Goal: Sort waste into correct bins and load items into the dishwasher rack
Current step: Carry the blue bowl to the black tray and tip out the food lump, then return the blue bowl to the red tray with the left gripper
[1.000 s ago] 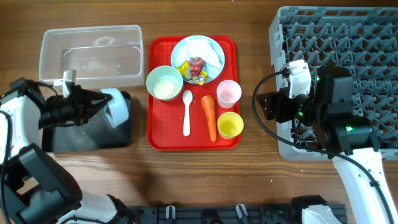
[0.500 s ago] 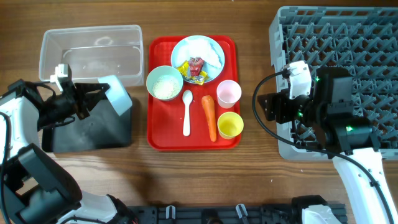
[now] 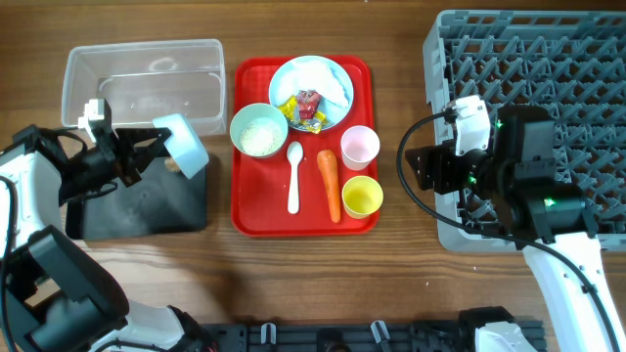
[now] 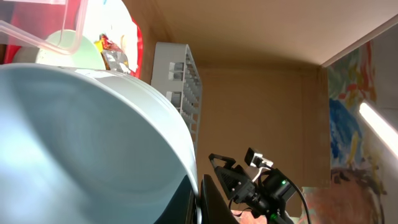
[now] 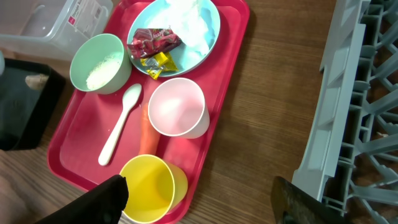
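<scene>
One round light blue bowl, clenched in the left pincer, tilts over the black tray; the grey plastic rack sits at the worktop's right edge, beside the released right pincer.

I count two bowls, two small cups, one plate, one white spoon, one carrot, two crumpled wrappers, two bins, one red tray, one grey rack.

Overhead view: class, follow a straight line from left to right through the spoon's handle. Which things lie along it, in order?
black tray → spoon → carrot → yellow cup → rack
</scene>
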Robot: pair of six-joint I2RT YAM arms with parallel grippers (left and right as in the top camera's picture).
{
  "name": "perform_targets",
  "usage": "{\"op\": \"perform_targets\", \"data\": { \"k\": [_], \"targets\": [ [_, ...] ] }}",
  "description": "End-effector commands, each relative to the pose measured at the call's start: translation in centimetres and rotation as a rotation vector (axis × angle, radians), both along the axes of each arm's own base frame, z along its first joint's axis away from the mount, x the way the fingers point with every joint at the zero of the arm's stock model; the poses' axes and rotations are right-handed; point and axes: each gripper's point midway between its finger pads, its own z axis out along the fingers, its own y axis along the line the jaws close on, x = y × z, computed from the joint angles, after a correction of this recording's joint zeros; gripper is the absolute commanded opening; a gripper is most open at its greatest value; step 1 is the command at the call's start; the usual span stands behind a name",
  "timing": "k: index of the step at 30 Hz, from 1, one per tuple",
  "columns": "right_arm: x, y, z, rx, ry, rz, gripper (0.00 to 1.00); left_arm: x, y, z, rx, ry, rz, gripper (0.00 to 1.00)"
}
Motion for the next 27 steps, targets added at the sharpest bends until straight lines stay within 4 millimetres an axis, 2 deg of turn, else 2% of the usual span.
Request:
{"op": "perform_targets", "data": {
  "k": [1,7,11,13,15,17,21,24,27],
  "targets": [
    [0.4,-0.1,0.7,-0.017,-0.021,-0.002,0.76,0.0,0.0,-0.3,0.07,-0.019,-0.017,0.04],
    [0.5,-0.1,0.7,-0.017,-0.021,-0.003,0.76,-1.5,-2.5,2.5,0.26,-0.175,-0.094,0.04],
    [0.7,-0.1,0.9,-0.014,-0.037,-0.003,0.77,-4.0,-7.4,3.1,0.482,-0.224,-0.252,0.04],
    [0.8,-0.1,1.1,-0.013,-0.043,-0.004,0.77,-5.1,-9.7,1.9,0.599,-0.175,-0.332,0.04],
    [0.8,-0.1,1.0,-0.013,-0.042,-0.004,0.77,-5.7,-11.4,-0.1,0.741,-0.094,-0.393,0.04],
    [0.8,-0.1,1.0,-0.013,-0.042,-0.004,0.77,-6.0,-12.4,-2.4,0.915,-0.009,-0.415,0.04],
    [0.8,-0.1,1.0,-0.013,-0.042,-0.005,0.76,-6.1,-14.1,-5.5,1.199,0.074,-0.396,0.04],
    [0.8,-0.1,1.0,-0.013,-0.041,-0.004,0.76,-5.8,-15.3,-7.3,1.299,0.084,-0.385,0.04],
    [0.7,-0.1,1.0,-0.014,-0.037,-0.004,0.76,-5.7,-18.1,-10.0,1.326,0.057,-0.451,0.04]
  ]
}}
